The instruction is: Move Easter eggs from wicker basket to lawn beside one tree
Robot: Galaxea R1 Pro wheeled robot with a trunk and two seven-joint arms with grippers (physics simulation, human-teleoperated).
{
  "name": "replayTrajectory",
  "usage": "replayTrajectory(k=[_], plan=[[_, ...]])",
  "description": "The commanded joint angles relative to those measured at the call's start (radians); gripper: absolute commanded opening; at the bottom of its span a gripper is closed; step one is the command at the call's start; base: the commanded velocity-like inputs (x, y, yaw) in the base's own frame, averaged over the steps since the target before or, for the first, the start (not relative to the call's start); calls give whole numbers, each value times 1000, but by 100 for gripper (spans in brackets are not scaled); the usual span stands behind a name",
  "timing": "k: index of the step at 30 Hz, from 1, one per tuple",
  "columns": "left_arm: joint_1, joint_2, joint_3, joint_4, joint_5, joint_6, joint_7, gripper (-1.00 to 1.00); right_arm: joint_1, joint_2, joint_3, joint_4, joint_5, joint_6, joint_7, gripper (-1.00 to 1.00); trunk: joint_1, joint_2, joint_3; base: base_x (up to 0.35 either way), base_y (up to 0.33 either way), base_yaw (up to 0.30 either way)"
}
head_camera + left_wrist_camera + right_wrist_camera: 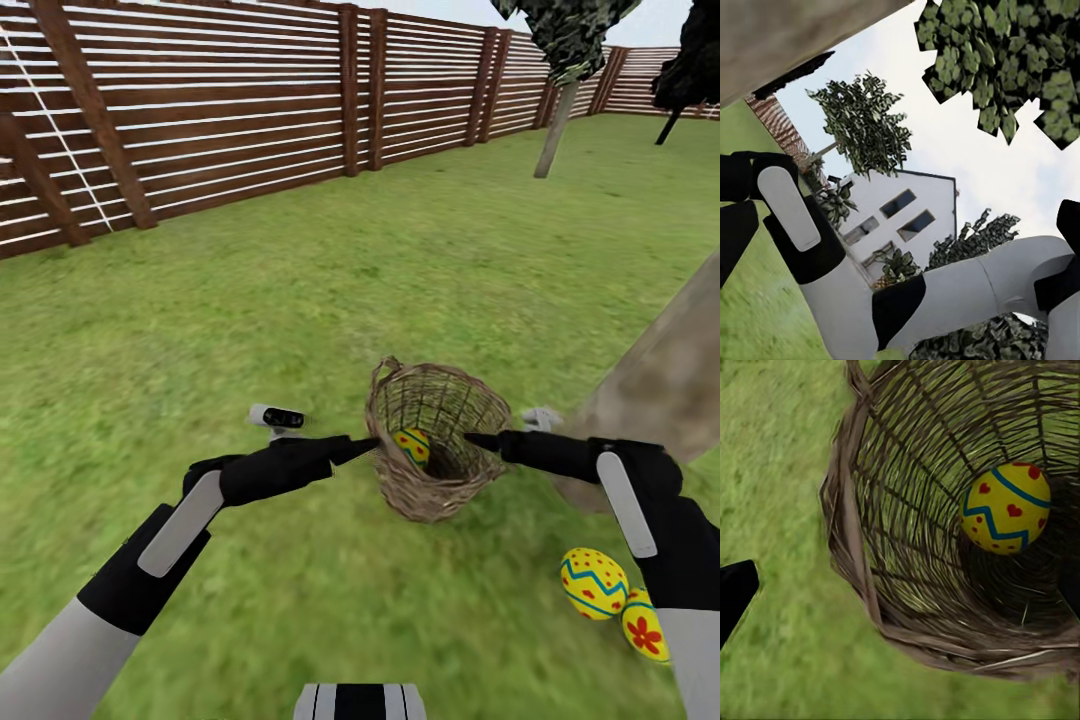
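One yellow Easter egg with blue zigzag band and red marks (pixel 412 446) remains inside the small round brown open-weave wicker basket (pixel 437 493), lying low against the inner wall; the right wrist view shows it clearly (pixel 1006 508) through the basket mouth (pixel 870 585). The basket sits upright on the green grass lawn (pixel 300 290), mouth facing up. Two more yellow painted eggs (pixel 594 583), (pixel 644 627) lie on the grass, touching each other, near the base of the thick pale grey-tan tree trunk (pixel 660 385).

Handling, judged: egg looks rigid, smooth and rounded, likely light, so apt to roll or squirt out of a pinch. Best taken across its middle, fingers on opposite sides. Basket looks light and stiff but free to slide or tip if nudged; its depth and narrow mouth limit the approach angle.

Left claw (pixel 362 447): tip touching or just beside the outer rim on the basket's left side; opening cannot be told from these views.

Right claw (pixel 480 439): tip at the rim on the right, reaching over the mouth. One dark finger (pixel 735 596) shows at the edge of its wrist view, outside the basket wall; nothing is held. Width uncertain.
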Motion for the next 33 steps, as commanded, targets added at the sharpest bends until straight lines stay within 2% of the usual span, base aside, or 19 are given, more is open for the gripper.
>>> replayTrajectory(k=[1,5,6,8,9,10,11,12,14,16,19,21,26,33], plan=[[-1,1,-2,1,7,6,0,100,0,0,-2,-1,4,4,8,100,-1,0,3,0,0,300],[-1,1,-2,0,8,6,0,100,0,3,-4,0,0,2,2,100,-2,1,19,0,0,300],[-1,2,-3,0,8,6,0,100,0,14,-4,1,3,-1,-6,100,-2,1,19,0,0,300],[-1,3,-3,4,8,4,-11,100,-1,41,-4,2,7,-5,-79,100,-2,1,19,0,0,300],[-1,4,-4,5,8,4,-18,100,-1,52,-3,3,7,-8,-123,100,-2,1,19,0,0,298],[-1,5,-3,7,8,2,-32,100,-2,71,-3,3,7,-13,-196,100,-2,1,19,0,0,192],[-1,13,1,8,7,2,-52,100,-4,104,-2,3,7,-23,-306,100,-2,1,19,0,0,79],[-1,16,3,9,7,2,-56,100,-4,112,-1,3,7,-25,-335,100,-2,1,19,7,0,63],[-1,30,16,10,7,1,-70,100,-5,140,4,2,7,-31,-462,100,-2,1,19,105,61,33],[-1,48,33,11,7,1,-88,100,-5,161,17,2,6,-33,-560,100,-2,1,19,208,138,12],[-1,75,43,11,8,1,-117,100,-5,169,32,2,6,-33,-600,100,-2,1,19,253,198,3],[-1,94,45,11,9,2,-160,100,-6,170,36,2,5,-31,-607,100,-2,1,19,266,237,1],[-1,100,45,13,9,3,-203,100,-6,171,37,4,1,-26,-610,100,-2,1,20,269,247,-58],[-1,99,44,13,8,3,-205,100,-6,170,32,6,5,-21,-629,100,-2,1,27,270,250,-237]])
